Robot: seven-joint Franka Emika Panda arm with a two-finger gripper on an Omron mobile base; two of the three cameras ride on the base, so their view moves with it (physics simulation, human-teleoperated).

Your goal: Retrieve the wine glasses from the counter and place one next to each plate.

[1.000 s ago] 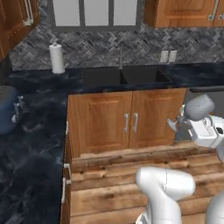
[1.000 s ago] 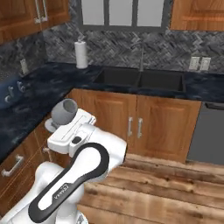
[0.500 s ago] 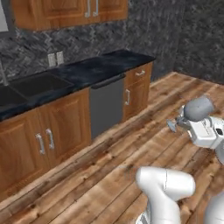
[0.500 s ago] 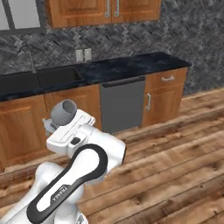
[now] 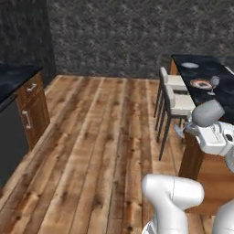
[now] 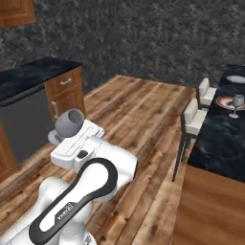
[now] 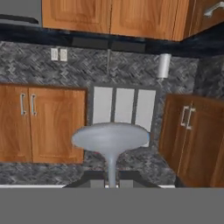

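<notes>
Glass in transit, and that was the worry: a thin stem pinched in a closed hand [image 7: 111, 183] while the base drove could slip or tilt, and a wide swing near the stools [image 5: 179, 103] could knock the bowl against a chair back. In the hand view the wine glass [image 7: 110, 140] rose straight out from between the fingertips at 12 o'clock, its stem clamped and its round foot or bowl spreading just above. From the left base view the carried glass showed at the wrist, greyish and rounded. Over on the island tabletop [image 6: 217, 139] at 2 o'clock, the second wine glass [image 6: 236, 104] already stood just beside the red-rimmed plate [image 6: 225, 102], with the pale plate [image 6: 237, 79] beyond it unpartnered.
</notes>
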